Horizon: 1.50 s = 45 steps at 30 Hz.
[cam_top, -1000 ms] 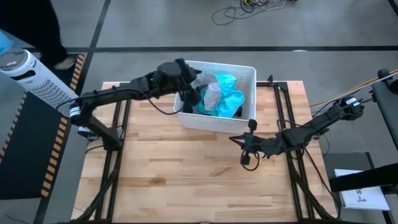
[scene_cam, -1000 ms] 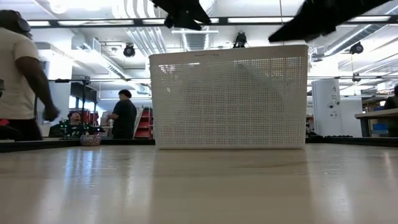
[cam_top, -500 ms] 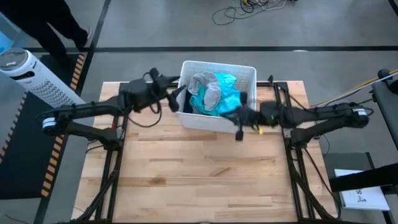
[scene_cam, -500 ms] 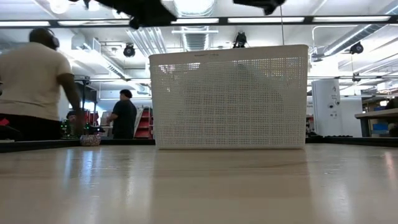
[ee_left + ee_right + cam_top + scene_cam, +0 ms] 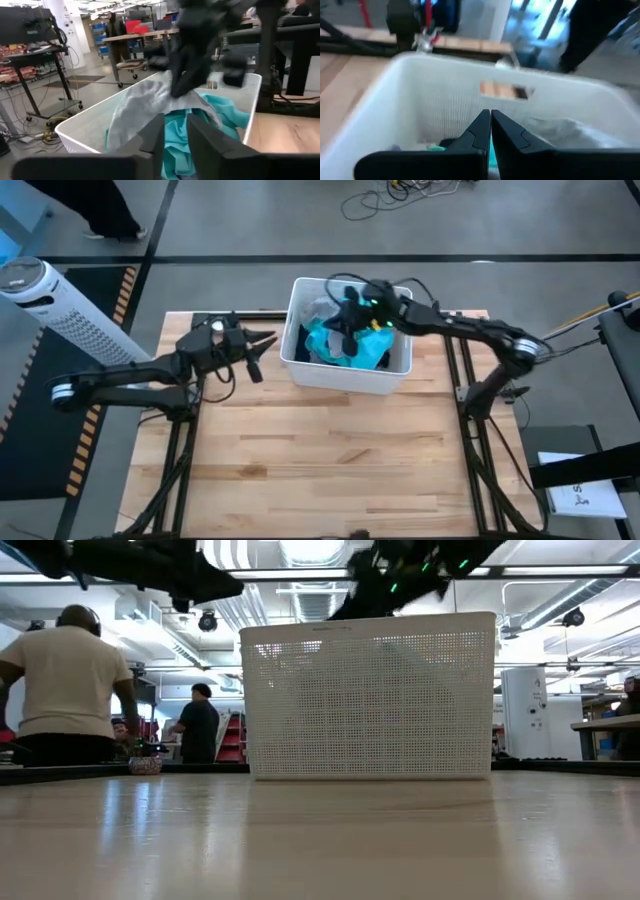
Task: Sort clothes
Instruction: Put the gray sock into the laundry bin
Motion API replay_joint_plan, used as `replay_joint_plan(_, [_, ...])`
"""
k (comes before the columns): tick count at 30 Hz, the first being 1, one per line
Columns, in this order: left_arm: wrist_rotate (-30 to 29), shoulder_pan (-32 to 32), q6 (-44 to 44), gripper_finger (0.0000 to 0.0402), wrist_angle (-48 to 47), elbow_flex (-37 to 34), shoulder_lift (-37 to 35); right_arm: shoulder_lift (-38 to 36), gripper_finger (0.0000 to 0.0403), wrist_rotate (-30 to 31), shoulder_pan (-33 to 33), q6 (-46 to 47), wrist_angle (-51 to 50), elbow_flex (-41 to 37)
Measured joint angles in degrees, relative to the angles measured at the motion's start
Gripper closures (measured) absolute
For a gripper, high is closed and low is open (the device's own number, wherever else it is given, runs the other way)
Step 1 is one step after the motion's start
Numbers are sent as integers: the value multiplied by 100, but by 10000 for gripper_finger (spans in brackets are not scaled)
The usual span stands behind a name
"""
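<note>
Seen level from the table, the white perforated plastic basket hides its contents; from above, the bright teal garment and pale grey garment lie inside it. The right gripper hangs over them, fingers clenched, empty. The left gripper is just beside the basket, fingers narrowly parted around nothing.

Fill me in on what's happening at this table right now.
A two-armed robot is sorting clothes. The clothes, teal and grey among them, all lie in the white basket at the back of the wooden table. The right hand is over the basket, shut and holding nothing. The left hand is beside the basket, outside its wall, holding nothing.
</note>
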Motion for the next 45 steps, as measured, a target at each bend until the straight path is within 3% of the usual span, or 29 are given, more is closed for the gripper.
replay_joint_plan(2, [4, -41, 7, 357, -88, -85, -168, 461, 403, -387, -197, 66, -137, 198])
replay_joint_plan(6, [7, -167, 9, 396, -572, -125, -492, 1082, 403, -539, -475, 113, -326, 241])
replay_joint_plan(16, [7, -550, 2, 400, -1025, -155, -936, 1717, 403, -815, -692, -121, -450, -156])
replay_joint_plan(21, [4, -588, 8, 401, -1049, -155, -888, 2023, 403, -1325, -848, -68, -411, -214])
replay_joint_plan(45, [-4, -588, 37, 402, -1095, -155, -903, 2150, 403, -938, -301, -319, -1139, -225])
